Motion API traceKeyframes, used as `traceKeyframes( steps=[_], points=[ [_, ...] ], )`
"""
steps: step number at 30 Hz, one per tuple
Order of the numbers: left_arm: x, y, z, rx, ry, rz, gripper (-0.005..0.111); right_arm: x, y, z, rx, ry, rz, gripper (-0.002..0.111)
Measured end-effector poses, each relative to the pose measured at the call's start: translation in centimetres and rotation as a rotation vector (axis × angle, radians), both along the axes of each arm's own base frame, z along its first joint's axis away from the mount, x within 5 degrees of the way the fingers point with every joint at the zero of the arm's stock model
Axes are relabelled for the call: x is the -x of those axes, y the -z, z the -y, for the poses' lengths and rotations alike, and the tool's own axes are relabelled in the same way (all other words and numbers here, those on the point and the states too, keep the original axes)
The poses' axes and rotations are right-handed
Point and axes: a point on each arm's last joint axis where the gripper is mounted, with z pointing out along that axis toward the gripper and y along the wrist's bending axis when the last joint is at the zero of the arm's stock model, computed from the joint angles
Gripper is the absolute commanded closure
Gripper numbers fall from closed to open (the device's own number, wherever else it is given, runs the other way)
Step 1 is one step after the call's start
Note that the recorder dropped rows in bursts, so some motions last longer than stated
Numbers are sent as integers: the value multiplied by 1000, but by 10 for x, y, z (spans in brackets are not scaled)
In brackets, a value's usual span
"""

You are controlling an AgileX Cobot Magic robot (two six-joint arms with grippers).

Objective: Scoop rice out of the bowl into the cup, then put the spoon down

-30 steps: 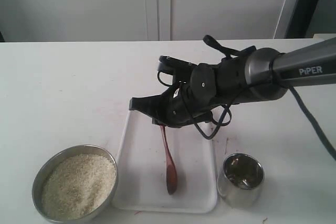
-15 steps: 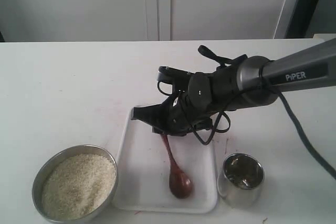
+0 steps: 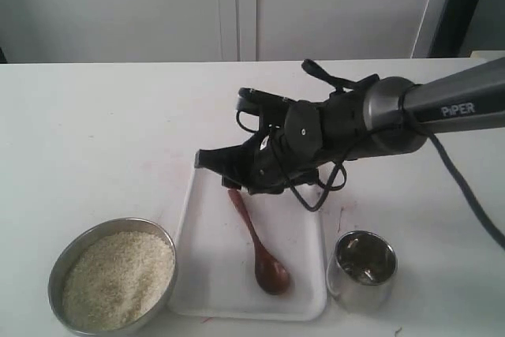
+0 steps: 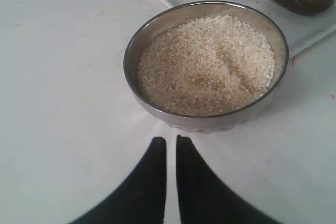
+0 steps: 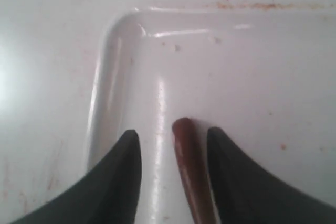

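The spoon (image 3: 254, 236) is laid flat on the white tray (image 3: 207, 274). The tip of its handle is seen between the two fingers of the right tool (image 5: 172, 131), which are held apart and not squeezed on it. The bowl (image 3: 55, 272) of rice (image 3: 118, 278) is set on the counter (image 3: 95, 132) just beside the tray, and the cup (image 3: 360, 293) just beside its other side. The left tool (image 4: 171, 142) is seen by the bowl, fingers almost together, nothing held.
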Motion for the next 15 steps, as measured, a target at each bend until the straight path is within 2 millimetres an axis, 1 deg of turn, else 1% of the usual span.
traceKeyframes(
  steps=[1, 5, 10, 15],
  points=[
    [0, 0, 0, 0, 0, 0, 92, 0, -6, 0, -8, 0, 19, 81],
    [0, 0, 0, 0, 0, 0, 92, 2, -41, 2, -50, 2, 114, 107],
    [0, 0, 0, 0, 0, 0, 92, 13, -91, 8, -78, -36, 246, 108],
    [0, 0, 0, 0, 0, 0, 92, 31, -142, 18, -71, -101, 407, 108]
  ],
)
